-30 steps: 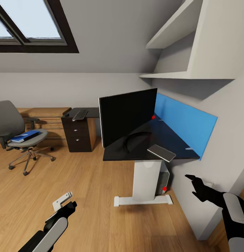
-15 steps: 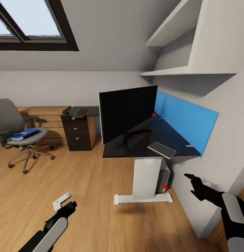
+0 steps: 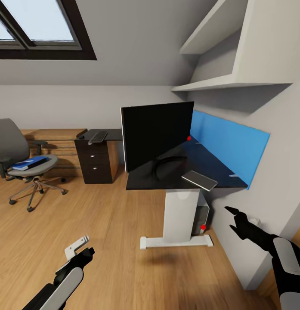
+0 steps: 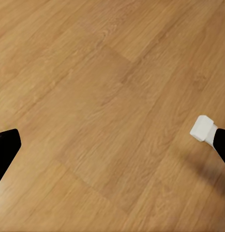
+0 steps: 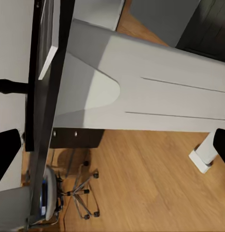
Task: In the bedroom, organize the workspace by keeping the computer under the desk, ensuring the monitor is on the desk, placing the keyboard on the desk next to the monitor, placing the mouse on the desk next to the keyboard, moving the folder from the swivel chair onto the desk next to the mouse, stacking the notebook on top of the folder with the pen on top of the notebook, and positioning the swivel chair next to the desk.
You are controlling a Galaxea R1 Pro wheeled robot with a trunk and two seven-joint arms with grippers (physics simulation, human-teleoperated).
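I see the desk (image 3: 218, 165) at centre right, monitor (image 3: 156, 135) standing on it, notebook (image 3: 199, 180) near its front edge, computer (image 3: 202, 217) underneath. The keyboard (image 3: 98, 137) lies on the far wing. At left, the folder (image 3: 30, 162) rests on the swivel chair (image 3: 20, 161). My left gripper (image 3: 78, 249) and right gripper (image 3: 232, 218) both hang spread wide, empty.

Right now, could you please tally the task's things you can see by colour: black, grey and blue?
Black: 3, the monitor, keyboard and desk.
Grey: 2, the swivel chair and notebook.
Blue: 1, the folder.
Total: 6.
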